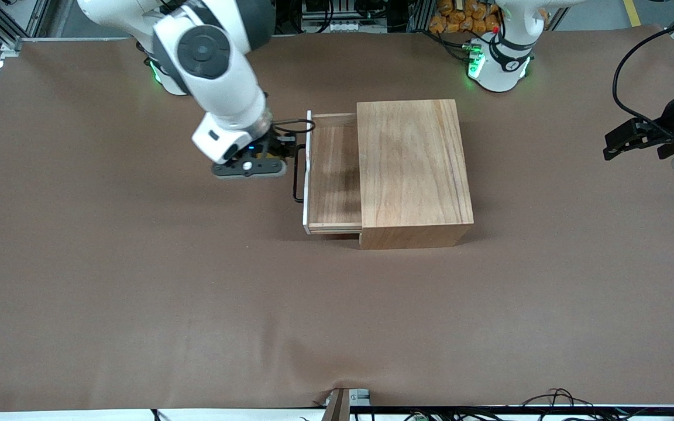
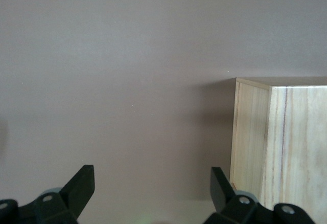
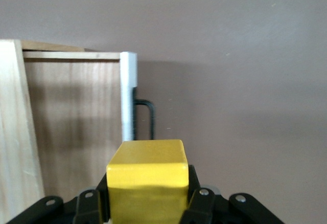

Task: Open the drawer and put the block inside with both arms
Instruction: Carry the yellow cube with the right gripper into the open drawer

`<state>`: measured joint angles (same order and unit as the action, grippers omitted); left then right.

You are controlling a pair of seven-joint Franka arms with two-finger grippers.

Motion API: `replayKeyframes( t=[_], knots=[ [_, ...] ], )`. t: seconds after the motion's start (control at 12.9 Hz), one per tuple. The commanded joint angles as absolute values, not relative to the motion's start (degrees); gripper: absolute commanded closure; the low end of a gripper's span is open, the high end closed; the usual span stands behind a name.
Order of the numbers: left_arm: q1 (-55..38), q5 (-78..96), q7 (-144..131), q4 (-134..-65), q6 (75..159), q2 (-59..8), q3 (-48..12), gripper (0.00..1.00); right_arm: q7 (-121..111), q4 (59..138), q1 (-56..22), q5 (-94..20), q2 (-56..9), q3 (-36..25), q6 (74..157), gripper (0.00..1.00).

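A brown covering [image 1: 138,292] lies over the whole surface, lightly wrinkled along the edge nearest the front camera. Above its top edge sit orange packets [image 1: 466,17] among black cables [image 1: 325,14]. More cables [image 1: 547,400] trail along the lower edge.

The bench [image 1: 138,280] was a flat, plain brown. On it, the box [image 1: 413,169] showed light wood with darker grain streaks. The drawer [image 1: 334,175], slid out of the box, had a light-wood floor, a white front panel and a black wire handle [image 1: 297,175]. The block [image 3: 147,180] was bright yellow between black fingers [image 3: 196,203]. Both arms were white with black bands; their bases [image 1: 498,64] glowed green.
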<state>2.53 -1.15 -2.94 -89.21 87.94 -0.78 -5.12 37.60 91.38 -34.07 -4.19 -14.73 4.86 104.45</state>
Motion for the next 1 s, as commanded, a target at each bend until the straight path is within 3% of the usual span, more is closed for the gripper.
replayKeyframes(
  t=[0.0,0.31,0.93],
  knots=[
    [3.08,-0.62,-3.69,-88.86,88.86,-1.58,-5.54,0.0,46.73,90.79,-39.45,-3.34,-19.76,4.13,110.8,1.0],
    [2.99,-0.7,-3.69,-89.12,89.12,-1.58,-5.54,0.0,53.78,90.44,-43.94,0.17,-25.83,4.04,118.81,1.0],
    [3.08,-0.7,-3.69,-88.68,89.3,-1.58,-5.54,0.0,55.11,91.14,-45.53,3.86,-28.74,3.96,119.27,1.0]
  ],
)
